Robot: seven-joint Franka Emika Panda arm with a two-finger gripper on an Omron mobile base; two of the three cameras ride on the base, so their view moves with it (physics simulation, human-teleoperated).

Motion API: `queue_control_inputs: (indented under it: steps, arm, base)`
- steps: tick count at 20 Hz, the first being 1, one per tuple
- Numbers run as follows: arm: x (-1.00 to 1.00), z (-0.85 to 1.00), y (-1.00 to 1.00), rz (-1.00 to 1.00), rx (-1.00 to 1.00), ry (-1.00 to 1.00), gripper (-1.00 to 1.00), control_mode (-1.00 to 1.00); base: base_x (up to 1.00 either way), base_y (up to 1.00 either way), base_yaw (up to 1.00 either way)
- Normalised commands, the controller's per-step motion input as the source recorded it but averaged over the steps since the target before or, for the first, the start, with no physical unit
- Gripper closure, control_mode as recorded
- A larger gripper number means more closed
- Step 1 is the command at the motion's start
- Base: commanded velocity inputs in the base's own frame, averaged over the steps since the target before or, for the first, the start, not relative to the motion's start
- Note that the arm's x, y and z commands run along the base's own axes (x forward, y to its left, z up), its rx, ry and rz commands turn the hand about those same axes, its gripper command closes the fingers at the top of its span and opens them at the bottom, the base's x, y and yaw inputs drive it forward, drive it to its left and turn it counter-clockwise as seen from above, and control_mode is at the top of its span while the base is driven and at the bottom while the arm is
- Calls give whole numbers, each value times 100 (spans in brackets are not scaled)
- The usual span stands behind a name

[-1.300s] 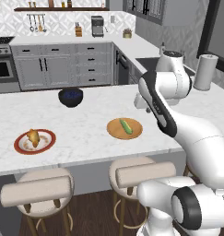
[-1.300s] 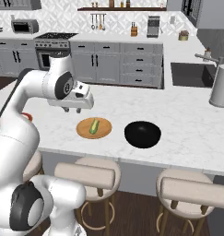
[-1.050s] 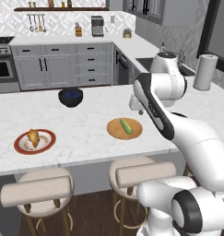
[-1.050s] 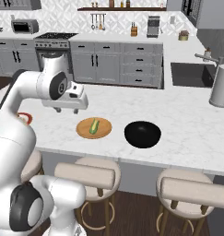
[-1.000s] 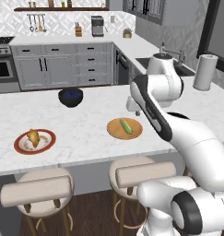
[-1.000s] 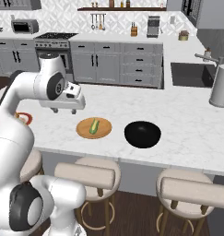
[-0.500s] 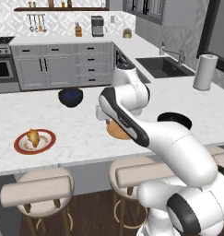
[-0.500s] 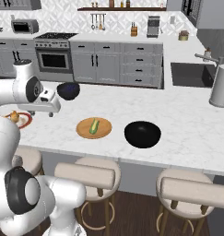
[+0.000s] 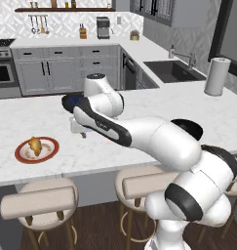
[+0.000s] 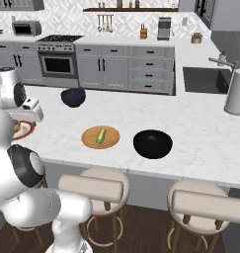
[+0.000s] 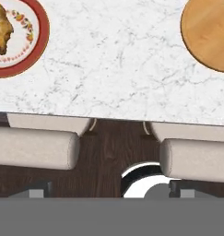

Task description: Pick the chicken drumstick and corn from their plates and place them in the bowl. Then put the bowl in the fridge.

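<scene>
The robot's arm reaches out to the left over the white marble desk (image 9: pixel 22 114). Its claw (image 9: pixel 79 131) hangs above the desk, a little to the right of the red-rimmed plate (image 9: pixel 37 149), and it touches nothing. The claw is spread wide, with nothing in it. The chicken drumstick (image 9: pixel 35 145) lies on the red-rimmed plate near the front edge of the desk. In the hand view, the same plate (image 11: pixel 26 46) sits at the top left with the drumstick (image 11: pixel 2 32) on it, and the wooden plate (image 11: pixel 206 37) sits at the top right. In the right base view, the corn (image 10: pixel 100 135) lies on the wooden plate (image 10: pixel 100 137), close to the front edge of the desk. A dark round bowl (image 10: pixel 152 144) rests just beside that plate, on its right, and they do not touch. Another dark bowl (image 10: pixel 73 97) stands farther back on the desk, well apart from the plates. Padded stools (image 10: pixel 94 189) stand on the wood floor under the front of the desk. A sink (image 9: pixel 174 70) is set into the back counter, and a paper towel roll (image 9: pixel 216 76) stands upright near it.
</scene>
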Motion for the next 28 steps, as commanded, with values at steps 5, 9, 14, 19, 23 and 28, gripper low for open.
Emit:
queue_control_inputs:
  steps: [5,9,14,19,23,28]
  arm:
    - [28,-26,99,0,0,11,-100,-100]
    - [43,-30,87,0,0,5,-100,-100]
    - [53,-31,73,0,0,2,-100,-100]
    - [47,-21,41,0,0,3,-100,-100]
    - [46,-23,27,0,0,0,-100,-100]
    - [52,-38,24,0,0,0,-100,-100]
  base:
    - [0,0,0]
    - [0,0,0]
    - [0,0,0]
    - [0,0,0]
    - [0,0,0]
    - [0,0,0]
